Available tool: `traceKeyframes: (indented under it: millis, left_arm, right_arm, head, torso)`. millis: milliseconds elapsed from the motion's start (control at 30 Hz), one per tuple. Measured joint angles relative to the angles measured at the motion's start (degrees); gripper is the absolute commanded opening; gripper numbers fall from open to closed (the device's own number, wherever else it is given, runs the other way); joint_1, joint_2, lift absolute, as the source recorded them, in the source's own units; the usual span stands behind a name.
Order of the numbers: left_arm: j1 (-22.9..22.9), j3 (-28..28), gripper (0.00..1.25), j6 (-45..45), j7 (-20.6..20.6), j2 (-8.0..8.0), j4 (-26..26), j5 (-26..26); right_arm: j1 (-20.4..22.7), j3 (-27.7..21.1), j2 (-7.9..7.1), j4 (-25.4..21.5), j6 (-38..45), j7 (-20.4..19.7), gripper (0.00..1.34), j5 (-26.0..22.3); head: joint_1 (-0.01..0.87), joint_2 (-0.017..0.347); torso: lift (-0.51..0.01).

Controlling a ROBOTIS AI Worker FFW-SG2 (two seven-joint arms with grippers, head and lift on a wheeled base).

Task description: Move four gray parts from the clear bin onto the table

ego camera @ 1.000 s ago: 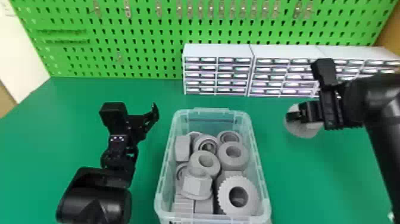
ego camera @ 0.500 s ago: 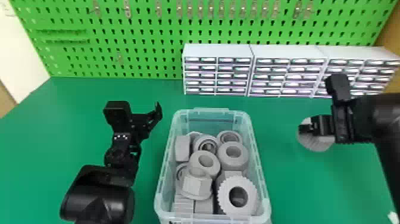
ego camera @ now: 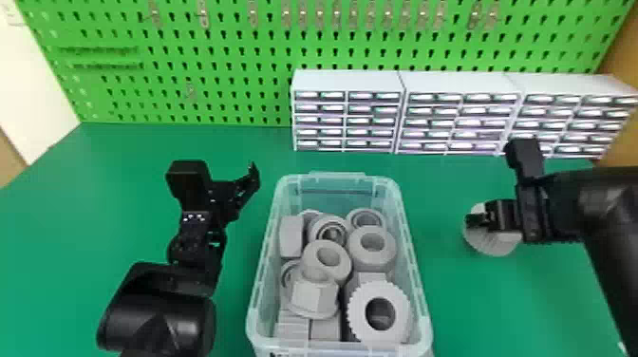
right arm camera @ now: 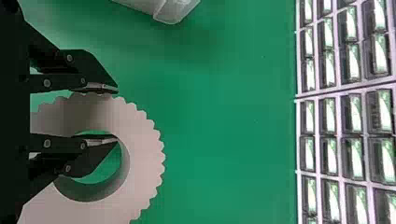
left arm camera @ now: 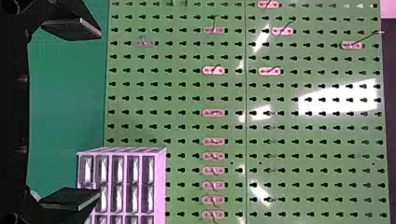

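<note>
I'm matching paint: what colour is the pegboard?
The pegboard is bright green, clearest in the head view.

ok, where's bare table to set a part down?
The table is bare between the clear bin and the gray ring in the right gripper, and left of the left arm. Crowded: the bin, heaped with gray parts.

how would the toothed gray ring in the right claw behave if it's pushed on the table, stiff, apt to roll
The toothed gray ring looks stiff: its thick wall shows no bend at the right claw. Its round outline suggests it could roll on edge, though probably bumpily, given the teeth. Lying flat, its wide face would likely make it slide.
</note>
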Motion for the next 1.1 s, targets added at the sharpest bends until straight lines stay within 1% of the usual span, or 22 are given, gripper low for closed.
traceKeyframes:
  millis: [433,1100]
  left_arm:
    - [-0.1,-0.06,1.15,0.0,0.0,0.0,0.03,0.11]
    - [-0.21,-0.15,1.15,-0.07,0.0,-0.07,0.03,0.22]
  right_arm:
    - [0.73,1.49,0.0,2.55,-0.42,0.0,0.43,-0.21]
    - [1.87,1.32,0.0,3.6,-0.85,0.0,0.43,-0.21]
  head:
    - [0.693,0.072]
    - [0.693,0.072]
  torso:
    - [-0.052]
    - [-0.052]
